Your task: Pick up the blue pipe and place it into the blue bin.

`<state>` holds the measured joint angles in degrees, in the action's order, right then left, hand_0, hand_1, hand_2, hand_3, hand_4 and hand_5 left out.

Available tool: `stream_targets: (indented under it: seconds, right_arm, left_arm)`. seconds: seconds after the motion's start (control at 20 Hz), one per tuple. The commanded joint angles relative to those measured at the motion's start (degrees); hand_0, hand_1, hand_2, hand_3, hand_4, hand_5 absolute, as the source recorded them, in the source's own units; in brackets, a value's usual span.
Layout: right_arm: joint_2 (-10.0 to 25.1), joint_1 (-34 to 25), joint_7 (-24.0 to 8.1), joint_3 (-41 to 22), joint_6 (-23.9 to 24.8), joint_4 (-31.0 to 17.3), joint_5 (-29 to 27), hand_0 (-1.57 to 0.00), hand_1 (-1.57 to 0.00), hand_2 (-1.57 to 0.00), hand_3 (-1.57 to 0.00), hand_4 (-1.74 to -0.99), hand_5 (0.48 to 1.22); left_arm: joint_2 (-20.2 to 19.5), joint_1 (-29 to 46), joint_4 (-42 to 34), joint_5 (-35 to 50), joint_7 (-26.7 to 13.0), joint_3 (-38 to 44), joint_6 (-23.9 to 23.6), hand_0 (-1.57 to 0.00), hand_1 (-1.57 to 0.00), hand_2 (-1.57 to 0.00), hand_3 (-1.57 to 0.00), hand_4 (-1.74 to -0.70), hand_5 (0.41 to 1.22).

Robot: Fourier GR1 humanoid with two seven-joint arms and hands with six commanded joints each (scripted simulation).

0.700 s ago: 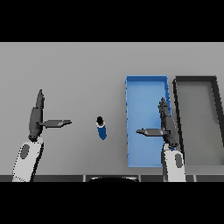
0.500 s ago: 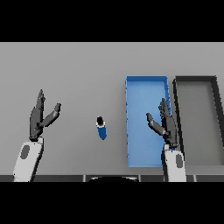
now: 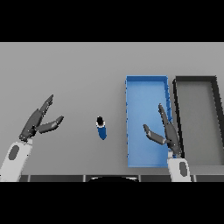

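The blue pipe (image 3: 101, 128), short with a dark cap at its far end, lies on the grey table between my two hands. To its right stands the blue bin (image 3: 146, 87), long and empty inside. My left hand (image 3: 37, 123) is at the left, open, fingers straight and pointing up-right, well apart from the pipe. My right hand (image 3: 167, 132) hovers open over the bin's near right part, thumb spread to the left. Neither hand touches the pipe.
A dark grey bin (image 3: 195, 81) stands directly right of the blue one, their long walls side by side. The table's near edge runs just below both forearms.
Both hands have turned: the thumbs, earlier stretched sideways toward the pipe, now angle closer to the fingers. The left hand leans more to the right. The pipe has not moved.
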<state>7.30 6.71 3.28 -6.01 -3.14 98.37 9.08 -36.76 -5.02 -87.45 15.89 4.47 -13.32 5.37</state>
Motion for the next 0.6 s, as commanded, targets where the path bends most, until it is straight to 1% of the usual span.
stream_targets:
  seconds: [0.0, 0.1, 0.2, 0.25, 0.35, 0.4, 0.45, 0.55]
  right_arm:
    - [-0.47, -1.13, -2.31, -0.05, 0.72, -1.18, 0.68, 0.00, 0.00, 0.00, 0.00, -1.186, 0.601]
    - [-0.01, -0.17, -0.65, 0.01, 0.31, -0.53, 0.42, 0.00, 0.00, 0.00, 0.00, -1.186, 0.598]
    - [-0.08, -0.53, 0.43, -0.14, 0.29, -1.49, 0.73, 0.00, 0.00, 0.00, 0.00, -1.193, 0.605]
    - [0.13, -0.98, 0.43, 0.02, 0.06, -1.26, 0.40, 0.00, 0.00, 0.00, 0.00, -1.198, 0.607]
    - [0.18, -0.99, 0.46, -0.32, -0.30, -1.03, 0.45, 0.00, 0.00, 0.00, 0.00, -1.205, 0.611]
    - [0.21, -1.01, 0.84, -0.24, -0.54, -1.39, 0.22, 0.00, 0.00, 0.00, 0.00, -1.208, 0.611]
    - [-0.19, -0.34, 1.26, -0.99, -0.42, -0.23, 0.71, 0.00, 0.00, 0.00, 0.00, -1.208, 0.612]
    - [0.09, 0.05, 0.36, -0.66, -0.15, -0.05, 0.88, 0.00, 0.00, 0.00, 0.00, -1.212, 0.613]
  left_arm:
    - [0.12, 0.11, -0.30, 0.22, -0.25, -0.54, 0.79, 0.00, 0.00, 0.00, 0.00, -1.08, 0.604]
    - [-0.68, 0.60, -1.57, 0.70, 1.30, -1.34, 3.24, 0.00, 0.00, 0.00, 0.00, -1.09, 0.596]
    - [-1.40, 2.02, -3.72, 0.50, 2.39, -3.22, 6.04, 0.00, 0.00, 0.00, 0.00, -1.10, 0.567]
    - [-1.14, 2.49, -4.81, 0.47, 2.54, -4.29, 6.92, 0.00, 0.00, 0.00, 0.00, -1.10, 0.554]
    - [-1.05, 3.47, -7.73, 0.64, 0.86, -6.56, 8.45, 0.00, 0.00, 0.00, 0.00, -1.12, 0.514]
    - [-0.21, 3.54, -7.83, -0.31, 0.32, -8.14, 9.02, 0.00, 0.00, 0.00, 0.00, -1.14, 0.503]
    - [0.76, 3.33, -8.45, -0.87, -0.19, -9.46, 9.31, 0.00, 0.00, 0.00, 0.00, -1.16, 0.497]
    - [2.88, 3.48, -9.30, -3.93, -0.45, -12.03, 8.15, 0.00, 0.00, 0.00, 0.00, -1.18, 0.484]
